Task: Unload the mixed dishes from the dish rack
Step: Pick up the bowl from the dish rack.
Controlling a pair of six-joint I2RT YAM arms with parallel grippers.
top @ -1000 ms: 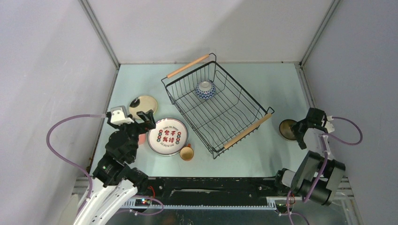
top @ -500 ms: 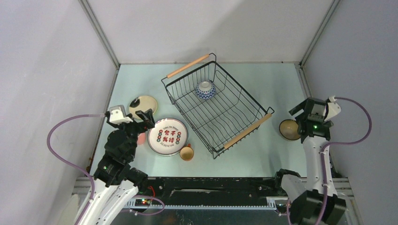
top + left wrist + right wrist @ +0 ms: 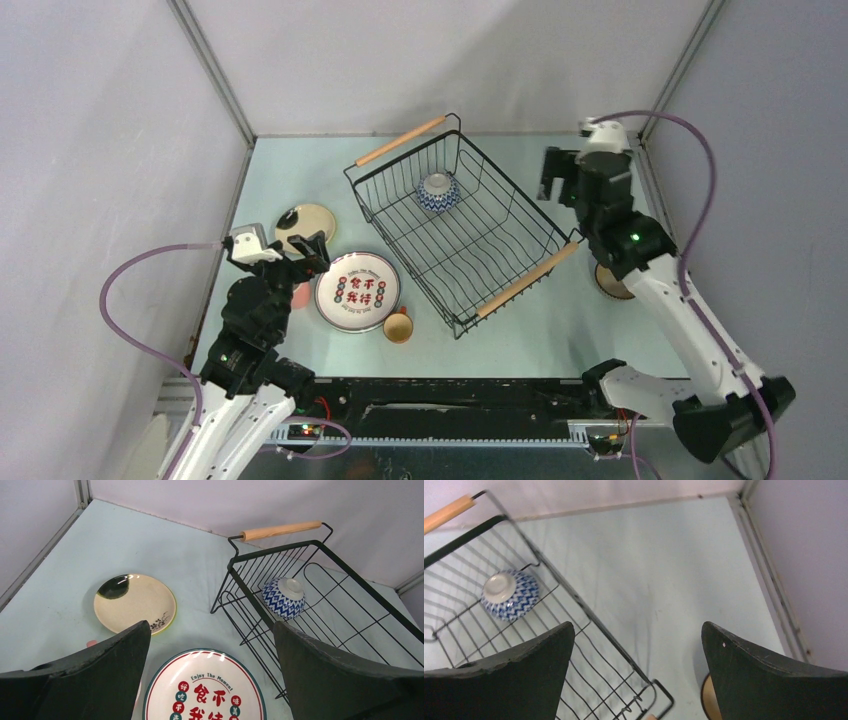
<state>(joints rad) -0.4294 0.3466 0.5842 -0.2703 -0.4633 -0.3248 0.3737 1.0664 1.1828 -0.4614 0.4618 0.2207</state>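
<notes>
- Where the black wire rack [image 3: 525,281] stands mid-surface, a blue-patterned bowl [image 3: 437,192] lies upturned inside its far end.
- On the surface to its left sit a lettered plate [image 3: 357,291], a cream saucer [image 3: 305,222] and an orange cup [image 3: 398,326].
- Both claws gape empty, the left claw [image 3: 211,625] above the plate and the right claw [image 3: 636,625] by the rack's right side.

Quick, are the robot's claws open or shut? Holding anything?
Left gripper: open, holding nothing.
Right gripper: open, holding nothing.

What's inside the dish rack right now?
Only a blue-and-white patterned bowl, upside down, at the far end of the dish rack. The rest of its wire floor looks bare. Anything under the upturned bowl is hidden.
</notes>
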